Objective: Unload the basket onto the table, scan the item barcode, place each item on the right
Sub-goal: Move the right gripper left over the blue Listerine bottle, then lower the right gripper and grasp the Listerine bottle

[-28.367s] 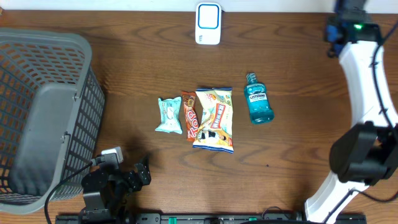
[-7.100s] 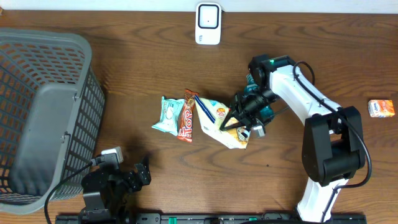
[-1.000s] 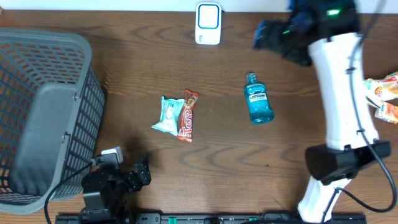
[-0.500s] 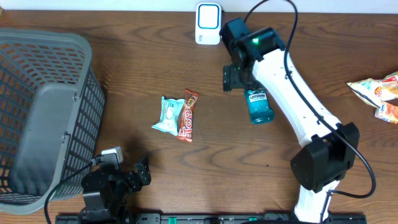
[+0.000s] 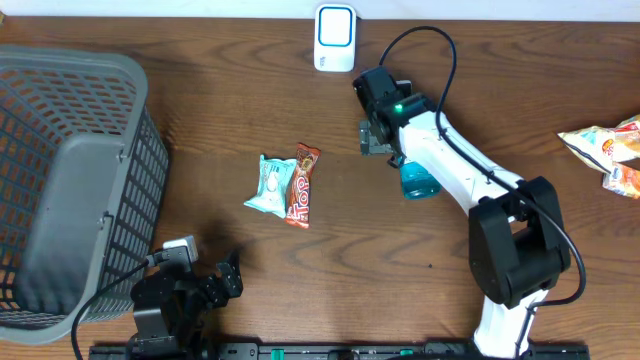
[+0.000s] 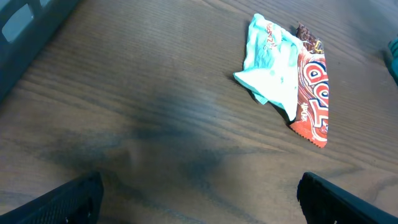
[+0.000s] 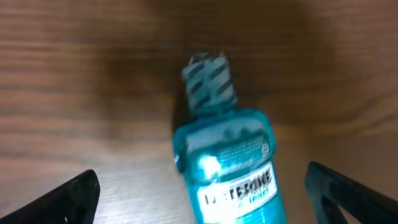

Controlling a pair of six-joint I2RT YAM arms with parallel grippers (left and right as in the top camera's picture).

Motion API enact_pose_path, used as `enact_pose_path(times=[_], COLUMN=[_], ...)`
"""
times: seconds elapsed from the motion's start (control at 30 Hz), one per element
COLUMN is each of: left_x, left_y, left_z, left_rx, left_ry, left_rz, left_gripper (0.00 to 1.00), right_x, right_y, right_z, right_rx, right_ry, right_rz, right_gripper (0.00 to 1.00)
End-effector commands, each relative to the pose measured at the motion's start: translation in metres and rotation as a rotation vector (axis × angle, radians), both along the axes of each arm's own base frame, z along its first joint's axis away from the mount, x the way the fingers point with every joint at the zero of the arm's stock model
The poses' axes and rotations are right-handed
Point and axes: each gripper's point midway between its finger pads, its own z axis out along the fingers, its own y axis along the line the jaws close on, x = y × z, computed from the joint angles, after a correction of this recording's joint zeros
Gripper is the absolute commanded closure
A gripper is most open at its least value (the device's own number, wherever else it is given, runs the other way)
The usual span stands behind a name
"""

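Hovering jaws wide apart & empty over mouthwash bottle [image 7: 225,163] neck, near scanner [image 5: 334,38], right gripper [image 5: 376,137] appears lined up for pickup; left gripper [image 6: 199,198] parked, likewise spread, empty.

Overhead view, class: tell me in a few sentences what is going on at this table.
The right gripper, open, hovers over the capped end of the mouthwash bottle lying on the table; nothing is gripped yet. The left gripper sits open and empty near the front edge. The white scanner stands at the far edge.
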Motion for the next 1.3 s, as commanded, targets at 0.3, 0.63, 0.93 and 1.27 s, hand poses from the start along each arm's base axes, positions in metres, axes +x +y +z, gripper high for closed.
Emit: enact_pose_path(times=[0.3,0.63,0.93,1.27], left_x=[-0.011,-0.011,-0.011,-0.011], left_y=[0.0,0.0,0.0,0.0], left_z=[-0.014,-0.014,-0.014,-0.014], left_rx=[-0.008,-0.008,-0.008,-0.008], left_ry=[0.072,0.072,0.072,0.072], left_rz=[0.005,0.005,0.005,0.005], left_gripper=[0.02,0.02,0.02,0.02], right_x=[-0.012,-0.033,-0.044,-0.07], right_y=[-0.019,-0.031,-0.047,0.012], right_z=[-0.036,-0.067,-0.078,-0.086], right_rx=[0.027,-0.042,-0.119,0.256], right_ry=[0.141,0.265,0.319,0.445], right_rz=[0.182,0.209,0.17,0.336], right_gripper=[0.01,0.12,0.36,0.53])
